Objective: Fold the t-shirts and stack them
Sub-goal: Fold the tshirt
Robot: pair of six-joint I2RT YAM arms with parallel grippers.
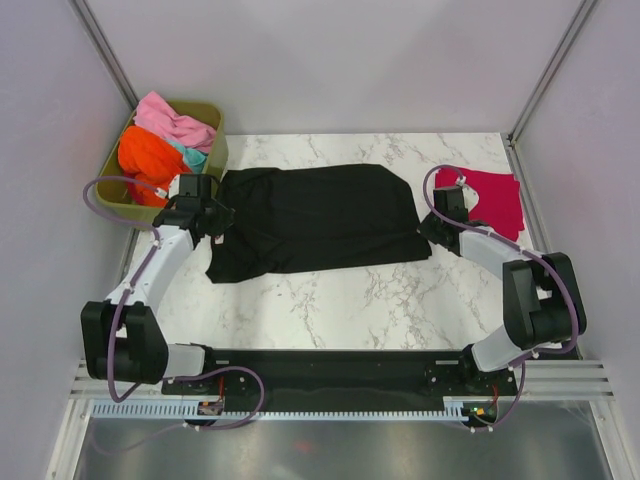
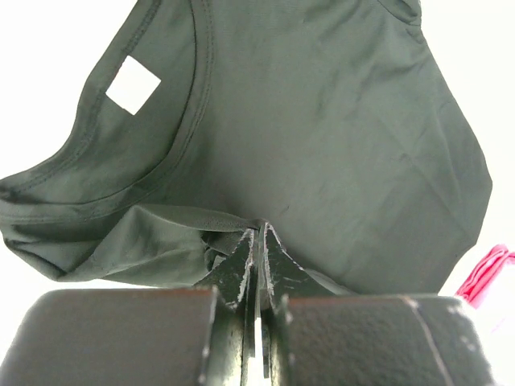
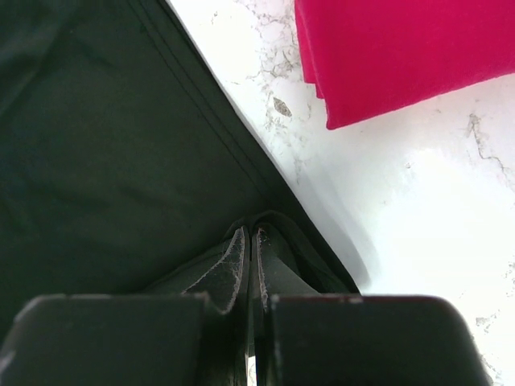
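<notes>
Surface: white marble table, pale booth walls.
Top view: black t-shirt spread flat at centre; crimson t-shirt folded at right edge; olive tub upper left.
Left wrist view: left gripper, bottom centre, fingers pinched tight on black cloth below the neck label.
Right wrist view: right gripper clamped on the hem corner; crimson upper right.

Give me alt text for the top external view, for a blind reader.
A black t-shirt lies spread on a marble table, the left gripper pinching its collar end and the right gripper its hem. A folded crimson shirt lies at right; a green tub back-left holds more shirts.
</notes>
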